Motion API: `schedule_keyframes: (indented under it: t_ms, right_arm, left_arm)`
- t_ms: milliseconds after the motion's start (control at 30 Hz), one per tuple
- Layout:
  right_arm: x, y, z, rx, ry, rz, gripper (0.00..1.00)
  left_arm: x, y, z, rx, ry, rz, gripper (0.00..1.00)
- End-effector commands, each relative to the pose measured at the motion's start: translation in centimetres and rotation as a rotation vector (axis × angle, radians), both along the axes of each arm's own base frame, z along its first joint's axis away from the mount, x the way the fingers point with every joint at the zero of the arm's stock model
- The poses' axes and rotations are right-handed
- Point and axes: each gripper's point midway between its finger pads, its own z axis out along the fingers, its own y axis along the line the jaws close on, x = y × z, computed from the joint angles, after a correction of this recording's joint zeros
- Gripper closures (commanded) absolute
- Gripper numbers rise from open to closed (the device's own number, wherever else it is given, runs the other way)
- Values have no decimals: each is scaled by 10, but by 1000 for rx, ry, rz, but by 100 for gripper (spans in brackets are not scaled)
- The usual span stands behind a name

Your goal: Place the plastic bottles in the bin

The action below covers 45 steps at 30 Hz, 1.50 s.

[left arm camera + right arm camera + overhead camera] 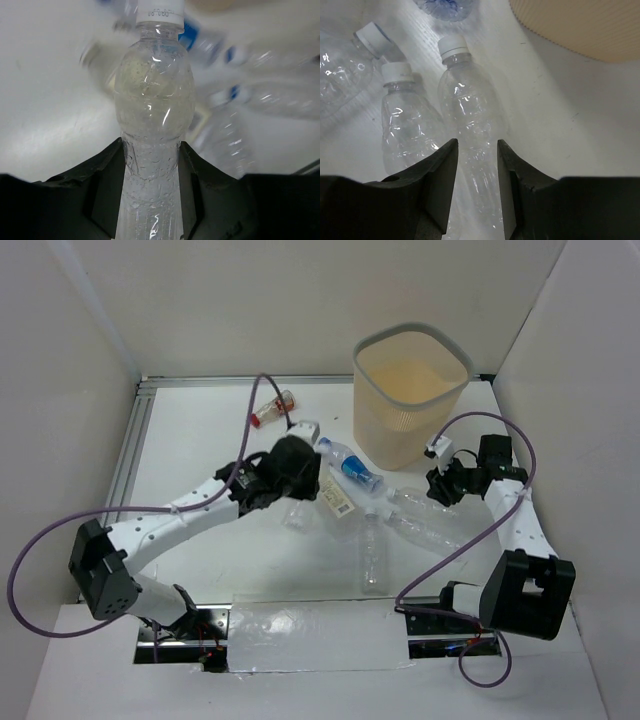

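Observation:
My left gripper [299, 447] [151, 145] is shut on a plain clear bottle [154, 90] with a white cap [306, 428] and holds it above the table, left of the bin [400, 430]. My right gripper [441, 482] [477, 142] is low beside the bin's base. Its jaws are part open over the body of a clear white-capped bottle [470, 110] that lies on the table. A second clear bottle [407, 125] lies against it. The blue-capped bottle [352, 467], a white-labelled bottle [338, 498], a plain one [372, 552] and the red-capped one [272, 410] lie on the table.
The bin's ribbed wall [580, 25] is just beyond and left of my right gripper. White walls close in the table on the left, back and right. A metal rail [135, 440] runs along the left edge.

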Motion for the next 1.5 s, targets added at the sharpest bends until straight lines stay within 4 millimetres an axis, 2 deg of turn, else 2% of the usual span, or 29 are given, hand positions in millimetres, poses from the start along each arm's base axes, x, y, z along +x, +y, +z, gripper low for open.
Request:
schedule_keyframes:
  t_ms: [0,33,67,167,233,267,300,367,400,467,500,533,567,633,667,733,833,867,933,1000,1067,1100,1133,1200,1267,1300,1367,1400,1467]
  right_arm:
    - [4,0,6,-6,-15,76,55]
    - [4,0,3,-3,-5,76,53]
    - [2,0,-2,4,19,76,50]
    - [2,-4,-5,-2,30,63,41]
    - [-1,-5,-12,-12,38,65,37]
    - [-4,-4,-14,-11,44,65,36]
    - [-7,-6,-18,-24,43,59,36]
    - [-9,-7,-18,-33,43,55,36]
    - [-13,-9,-22,-33,43,46,35]
    - [-16,-8,-23,-32,44,46,35]
    - [-17,-7,-24,-34,37,45,34]
    - [-17,-7,-24,-34,37,45,34]
    - [-19,-7,-25,-36,31,45,34]
    - [-21,-6,-26,-36,31,45,34]
    - [-24,-7,-31,-41,44,42,34]
    - [-25,-7,-33,-40,45,42,32]
    - [-26,-6,-34,-38,41,35,32]
    - [-26,-8,-36,-41,45,22,31]
    - [-20,-9,-33,-37,25,3,27]
    - [-17,-10,-32,-39,15,3,21]
    - [-18,-8,-35,-28,24,7,19]
    - [-18,-8,-38,-25,36,7,19]
    - [-15,-9,-34,-28,26,7,18]
    - [-13,-9,-39,-25,36,7,18]
    - [-8,-10,-38,-28,27,7,18]
    - [-7,-11,-41,-26,33,7,18]
    - [-7,-11,-46,-32,42,23,18]
    - [-6,-11,-53,-26,64,23,16]
    - [-4,-12,-55,-31,57,30,13]
  left_arm:
    - [23,-43,122,-175,-270,-181,76]
    - [29,-49,139,-184,-305,-191,77]
    - [40,-63,171,-218,-367,-216,77]
    - [66,-93,225,-302,-490,-264,77]
    - [79,-109,249,-368,-545,-286,77]
    - [85,-114,290,-446,-634,-291,77]
    - [93,-132,286,-465,-635,-327,77]
    - [106,-140,307,-532,-684,-328,77]
    - [105,-146,335,-615,-750,-337,77]
    - [120,-154,336,-668,-778,-317,77]
    - [120,-156,352,-741,-818,-308,77]
    - [124,-157,355,-768,-829,-285,77]
    - [135,-157,348,-782,-824,-254,77]
    - [143,-147,361,-884,-863,-202,77]
    - [152,-149,353,-910,-849,-188,77]
    - [156,-151,358,-988,-827,-180,77]
    - [177,-156,351,-1013,-810,-138,77]
    - [183,-158,346,-1008,-809,-118,72]
    - [206,-162,322,-925,-831,-73,67]
    - [216,-174,299,-863,-801,-60,57]
    - [232,-183,266,-812,-771,-36,48]
    - [237,-185,252,-779,-761,-30,42]
    - [239,-186,248,-769,-750,-29,27]
    - [241,-192,238,-737,-748,-33,14]
    - [240,-193,238,-722,-757,-47,3]
    - [237,-190,247,-719,-774,-51,0]
    - [231,-187,258,-705,-797,-78,0]
    - [224,-179,277,-691,-833,-86,0]
    - [209,-173,296,-669,-867,-107,0]
